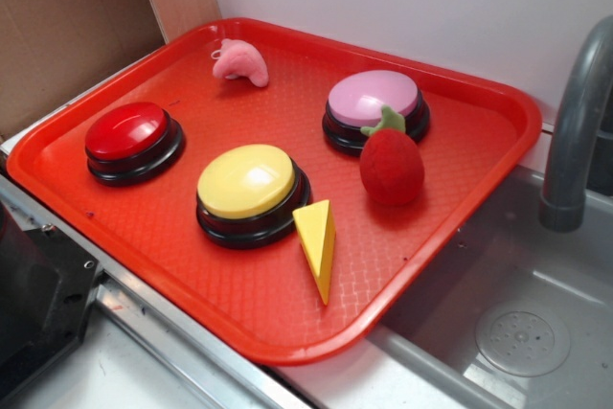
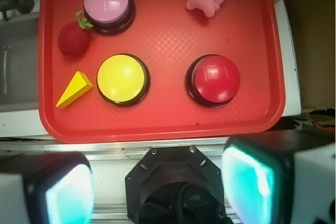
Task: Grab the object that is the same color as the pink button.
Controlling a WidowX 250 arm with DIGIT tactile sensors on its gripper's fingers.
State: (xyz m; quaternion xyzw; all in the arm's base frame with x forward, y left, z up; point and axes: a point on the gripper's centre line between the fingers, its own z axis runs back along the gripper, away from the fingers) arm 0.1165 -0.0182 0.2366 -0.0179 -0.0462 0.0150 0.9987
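Hanging high above the scene, the tool (image 2: pixel 160 182) shows only in the wrist view, where its two pale fingers (image 2: pixel 63 190) sit blurred at the bottom corners, spread wide apart with nothing between them. It is apart from every item, and it does not appear in the exterior view. Below it lies an orange-red tray (image 2: pixel 163 124) with a textured floor and a raised rim. Nearest the tool in the wrist view are the yellow button (image 2: pixel 122 78) and the red button (image 2: pixel 214 80), each a glossy dome on a black base, well apart from one another. Just beside the yellow button, a yellow cheese wedge (image 2: pixel 74 89) lies on the tray floor. Farther out stands the pink button (image 2: pixel 107 3), and a red plush strawberry (image 2: pixel 73 39) with a green leaf top sits against its base, seemingly touching it, though the contact is hard to judge. The small pink plush toy (image 2: pixel 211 1) lies alone in the far corner of the tray, on the same side as the red button, well apart from all three buttons; in the exterior view it rests near the back rim (image 1: pixel 239 62). Beyond the tray, a grey sink basin (image 1: pixel 517 323) and a grey faucet (image 1: pixel 575 131) show beside it.
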